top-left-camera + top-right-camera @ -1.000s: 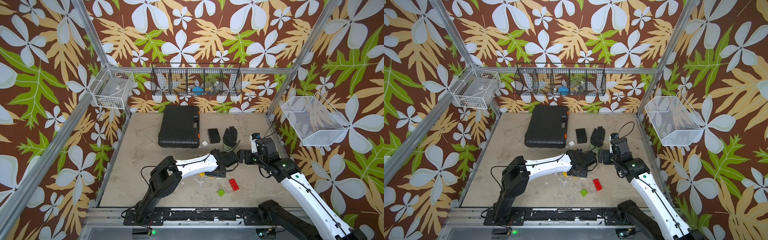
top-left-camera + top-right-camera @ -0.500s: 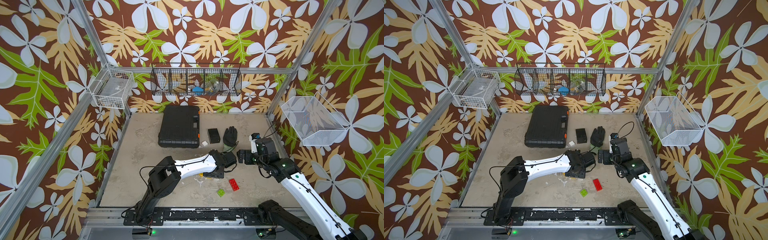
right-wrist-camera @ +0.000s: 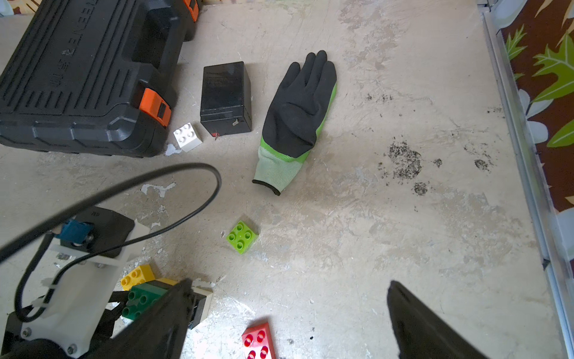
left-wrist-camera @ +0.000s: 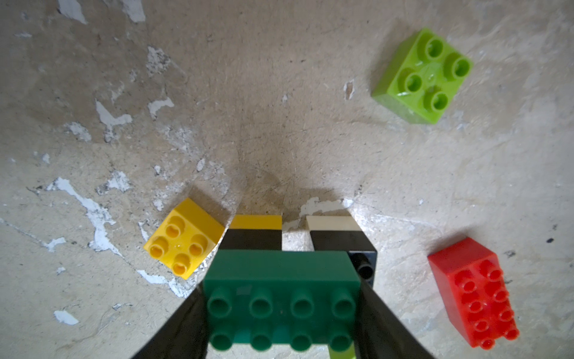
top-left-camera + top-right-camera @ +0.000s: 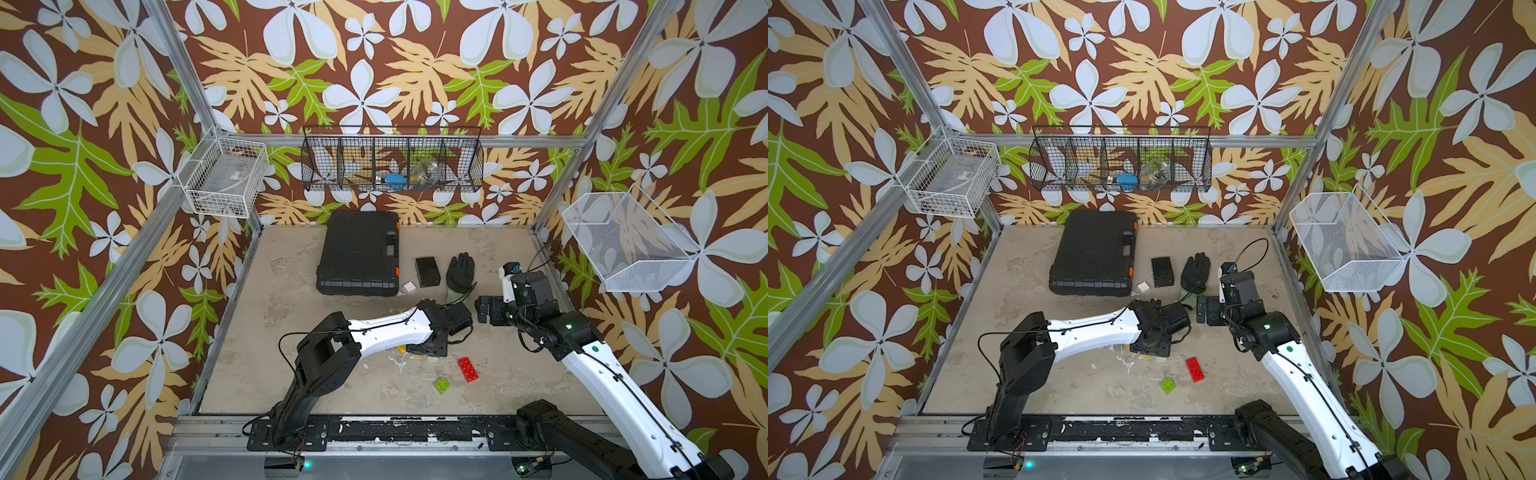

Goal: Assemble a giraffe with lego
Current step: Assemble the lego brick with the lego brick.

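A: Left tool (image 4: 281, 289), what is it clamped on?
B: The dark green brick (image 4: 279, 298), one finger at each end. That brick is the body of the giraffe (image 3: 139, 300). It sits over the yellow-black leg (image 4: 253, 237) and the white-black leg (image 4: 338, 241), both standing on the table (image 5: 291, 332), lower middle in both top views.
A: Seated square?
B: Not quite, I judge. A black stud shows past one end of the green, over the white-black leg. Whether it is pressed home I cannot tell.
A: And the right tool (image 3: 289, 284)?
B: Jaws wide apart, nothing in them, hovering near the cuff of the glove (image 3: 298, 115), right of centre in both top views.
A: How far along, then?
B: About halfway, by my count: legs and body are up, five bricks. Neck and head are not begun.
A: What lies loose?
B: A yellow brick (image 4: 183, 237) just beside the yellow-black leg; a red brick (image 5: 468, 369) and a lime green brick (image 5: 442, 385) near each other toward the lower edge; a second lime green brick (image 3: 242, 237) between giraffe and glove; a white brick (image 5: 409, 286) beside the black case (image 5: 359, 251), above centre.
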You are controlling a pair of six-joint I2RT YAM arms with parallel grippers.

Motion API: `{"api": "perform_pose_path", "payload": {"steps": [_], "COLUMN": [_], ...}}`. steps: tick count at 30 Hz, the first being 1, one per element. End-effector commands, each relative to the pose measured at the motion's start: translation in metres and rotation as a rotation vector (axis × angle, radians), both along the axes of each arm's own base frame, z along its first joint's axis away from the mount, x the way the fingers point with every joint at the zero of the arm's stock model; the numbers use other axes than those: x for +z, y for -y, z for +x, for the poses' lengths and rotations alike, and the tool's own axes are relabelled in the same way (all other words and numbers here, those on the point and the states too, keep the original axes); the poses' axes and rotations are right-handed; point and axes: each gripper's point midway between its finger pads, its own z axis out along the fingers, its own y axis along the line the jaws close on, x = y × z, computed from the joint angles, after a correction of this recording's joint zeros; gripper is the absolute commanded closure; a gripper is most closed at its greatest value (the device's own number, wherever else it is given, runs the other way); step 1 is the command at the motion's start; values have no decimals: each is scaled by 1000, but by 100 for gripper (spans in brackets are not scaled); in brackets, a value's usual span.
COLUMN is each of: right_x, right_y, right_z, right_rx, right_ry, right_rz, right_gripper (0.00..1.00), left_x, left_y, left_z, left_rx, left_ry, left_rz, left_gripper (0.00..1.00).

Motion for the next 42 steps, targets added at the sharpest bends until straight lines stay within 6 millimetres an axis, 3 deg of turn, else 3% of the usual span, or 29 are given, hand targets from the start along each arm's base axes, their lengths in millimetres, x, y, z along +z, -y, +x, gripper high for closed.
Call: {"api": "perform_pose_path", "payload": {"steps": [1, 9, 16, 20, 24, 28, 31, 36, 42], "right_x": [2, 24, 29, 26, 16, 0, -17, -47, -89], "right_y": [3, 5, 17, 18, 18, 2, -14, -37, -56], "right_z": [1, 5, 3, -2, -3, 7, 13, 18, 26], "right_rx": [-11, -16, -76, -102, -117, -85, -63, -45, -62], "right_ry": [-6, 36, 37, 29, -5, -77, -137, -226, -325], "right_rz": [-8, 0, 20, 47, 56, 100, 139, 162, 207], "right_gripper": [0, 0, 0, 0, 0, 0, 0, 0, 1], "left_x": [14, 64, 38, 48, 69, 96, 106, 104, 91], "left_y": [5, 10, -4, -6, -22, -61, -93, -122, -129], "left_z": [1, 8, 2, 3, 12, 36, 50, 58, 55], "left_rx": [-11, -18, -54, -73, -58, 26, 81, 127, 114], "left_ry": [-6, 78, 42, 66, 105, 160, 189, 214, 197], "left_rz": [-37, -146, -130, -131, -129, -175, -180, -186, -198], "left_gripper": [39, 22, 23, 21, 14, 6, 3, 3, 3]}}
